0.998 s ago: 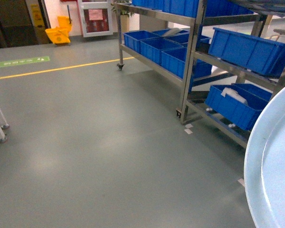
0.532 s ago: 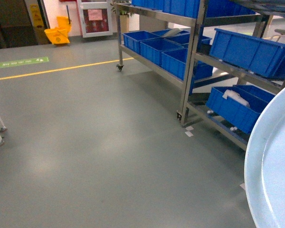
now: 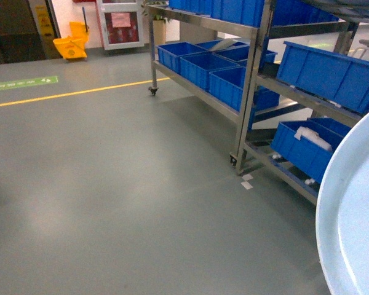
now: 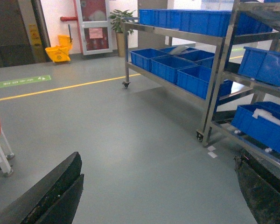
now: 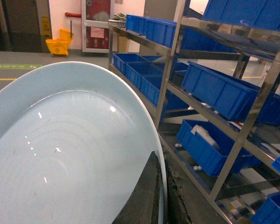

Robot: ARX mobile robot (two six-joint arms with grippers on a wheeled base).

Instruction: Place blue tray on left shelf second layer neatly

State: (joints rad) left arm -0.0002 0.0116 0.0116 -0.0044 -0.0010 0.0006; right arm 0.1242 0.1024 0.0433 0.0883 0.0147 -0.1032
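White item (image 3: 312,136) was seen in a low blue bin (image 3: 304,150). Tray (image 5: 60,154) was clamped rim-on by right end effector (image 5: 159,196); left end effector (image 4: 154,196) was spread apart.

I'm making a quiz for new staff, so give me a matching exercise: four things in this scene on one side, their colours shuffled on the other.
Things:
1. tray held by the right tool
2. mop bucket
3. shelf bins
4. floor sign

Colours:
A. dark blue
B. green
C. pale blue
D. yellow

Pairs: 1-C, 2-D, 3-A, 4-B
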